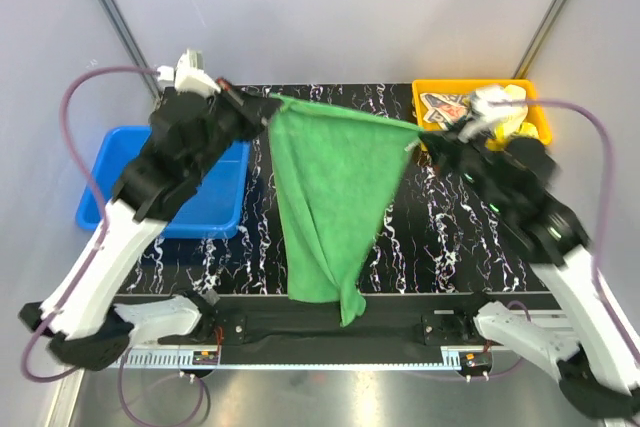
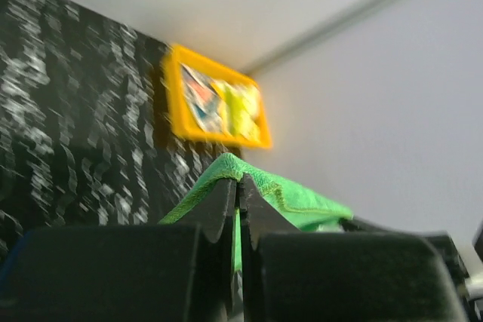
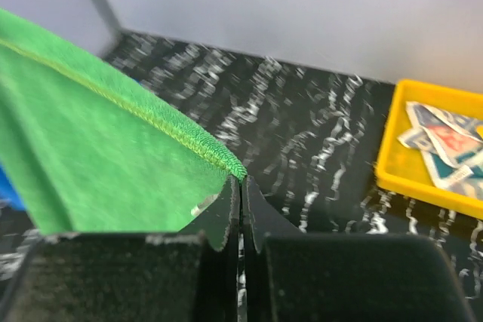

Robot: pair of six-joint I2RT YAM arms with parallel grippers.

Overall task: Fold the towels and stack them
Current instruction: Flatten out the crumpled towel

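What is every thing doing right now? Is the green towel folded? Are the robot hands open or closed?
green towel: not folded, lifted up, hanging from two top corners.
left gripper: shut on one towel corner.
right gripper: shut on the other corner.
yellow bin: has other cloths lying in it.
blue bin: partly hidden behind the left arm.

Nothing legible anywhere: print on the printed cloth (image 1: 443,107) in the far-right yellow bin (image 1: 470,85) too blurred, ruler strip (image 1: 330,364) marks at near edge too small.
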